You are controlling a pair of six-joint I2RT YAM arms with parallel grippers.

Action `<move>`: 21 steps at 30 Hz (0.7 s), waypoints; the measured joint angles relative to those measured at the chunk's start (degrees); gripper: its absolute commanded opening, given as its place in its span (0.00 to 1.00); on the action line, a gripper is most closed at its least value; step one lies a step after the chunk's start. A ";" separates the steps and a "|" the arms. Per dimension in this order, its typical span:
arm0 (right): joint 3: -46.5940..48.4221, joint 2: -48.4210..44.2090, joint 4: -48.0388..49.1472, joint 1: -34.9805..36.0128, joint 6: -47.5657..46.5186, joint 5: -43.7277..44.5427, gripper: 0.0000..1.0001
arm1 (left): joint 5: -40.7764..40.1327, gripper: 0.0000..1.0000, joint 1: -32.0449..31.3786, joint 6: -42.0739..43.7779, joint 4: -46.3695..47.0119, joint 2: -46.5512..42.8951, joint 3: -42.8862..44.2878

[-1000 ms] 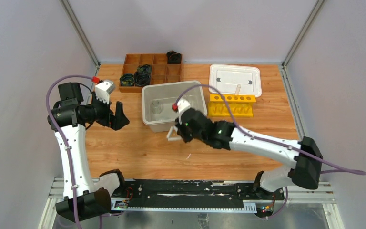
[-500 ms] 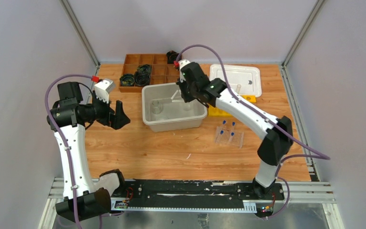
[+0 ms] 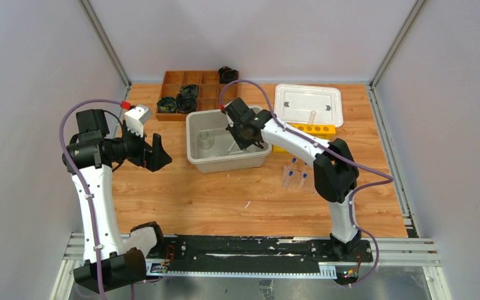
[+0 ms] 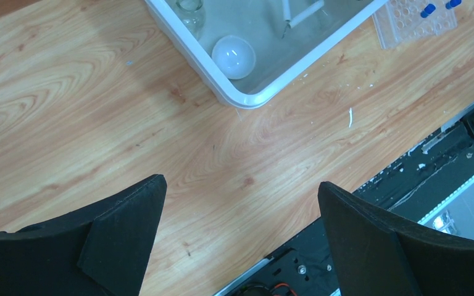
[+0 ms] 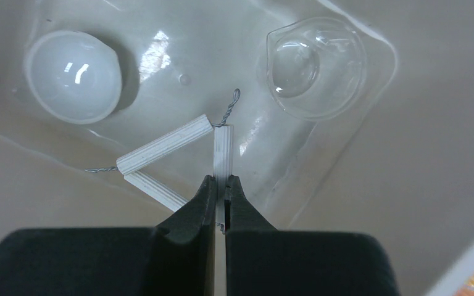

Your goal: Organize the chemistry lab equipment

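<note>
No readable text or labels anywhere

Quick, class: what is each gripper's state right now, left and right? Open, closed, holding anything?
Left gripper: open, holding nothing.
Right gripper: shut on the white triangle, down in the grey tub.

Brown wooden divided tray (image 3: 210,91) with black coiled objects (image 3: 187,100) at wooden table's (image 3: 187,195) far edge.
</note>
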 measured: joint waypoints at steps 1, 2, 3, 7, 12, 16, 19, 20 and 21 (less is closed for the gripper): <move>0.22 1.18 -0.04 0.00 -0.24 0.15 0.00 | 0.11 1.00 0.00 0.00 0.00 0.00 -0.13; 0.33 2.05 -0.09 0.00 -0.39 0.37 0.00 | 0.17 1.00 0.00 0.00 0.00 0.00 -0.31; 0.33 2.84 -0.11 0.00 -0.50 0.66 0.00 | 0.26 1.00 0.00 0.00 0.02 0.00 -0.59; 0.31 3.96 -0.83 0.00 -0.87 2.29 0.07 | 0.22 1.00 0.00 -0.66 -0.02 0.85 -1.01; 0.31 2.69 -0.79 0.00 -1.18 3.98 0.27 | -1.16 1.00 0.00 -1.11 0.00 0.83 -1.22; 0.31 0.04 -0.92 0.00 -1.20 4.13 0.39 | -2.16 1.00 0.00 -1.36 0.00 0.22 -1.20; 0.31 -3.04 -0.92 0.00 -0.81 4.11 0.47 | -3.43 1.00 0.00 -1.77 -0.02 0.20 -0.98; 0.31 -4.35 -0.94 0.00 -0.83 4.13 0.50 | -3.87 1.00 0.00 -1.81 0.02 0.20 -0.90; 0.33 -5.57 -0.92 0.00 -0.81 4.15 0.53 | -4.42 1.00 0.00 -1.81 0.00 0.20 -0.76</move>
